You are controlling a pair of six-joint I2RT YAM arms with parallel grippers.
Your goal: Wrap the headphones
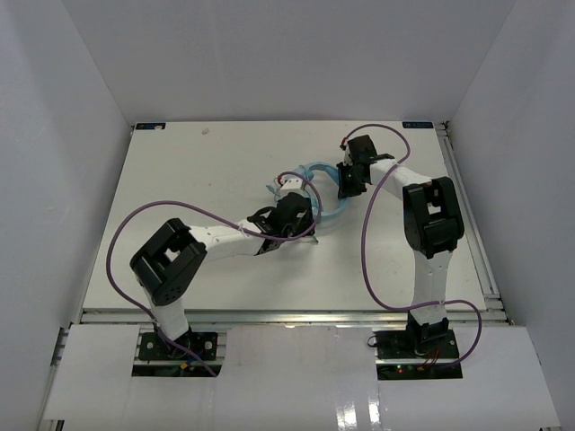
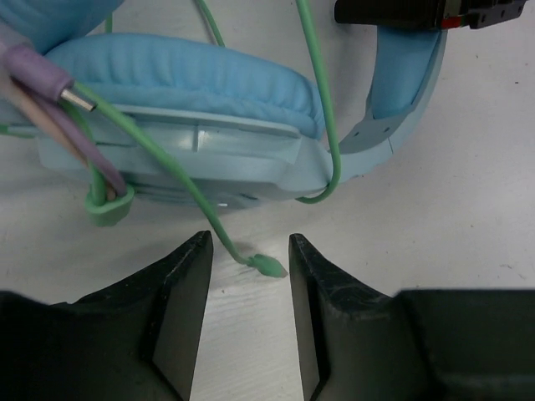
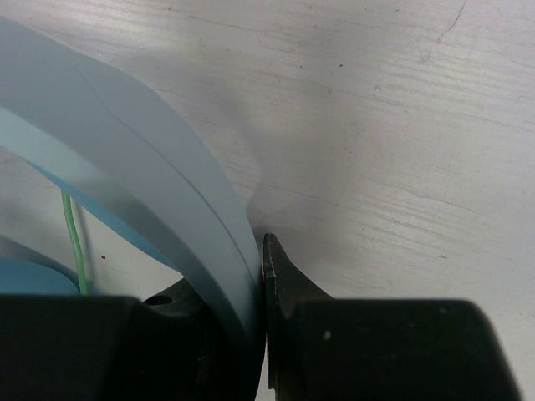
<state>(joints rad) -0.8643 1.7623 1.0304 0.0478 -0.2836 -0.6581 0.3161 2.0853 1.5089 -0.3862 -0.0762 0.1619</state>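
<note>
The light blue headphones [image 1: 316,180] lie on the white table [image 1: 180,180] between my two grippers. My right gripper [image 1: 349,180] is shut on the headband [image 3: 150,167], which runs between its fingers [image 3: 284,284]. My left gripper [image 2: 248,251] is open and low over the table, just in front of an earcup [image 2: 192,83]. The thin green cable [image 2: 159,159] loops over that earcup. Its small green end piece [image 2: 269,266] sticks out above the table between my left fingertips, touching neither. A metal plug tip [image 2: 77,98] shows at the left.
Thick purple arm cables [image 1: 368,242] arc over the table beside both arms. White walls enclose the table on three sides. The right gripper's black body [image 2: 410,12] sits on the headband at the top of the left wrist view.
</note>
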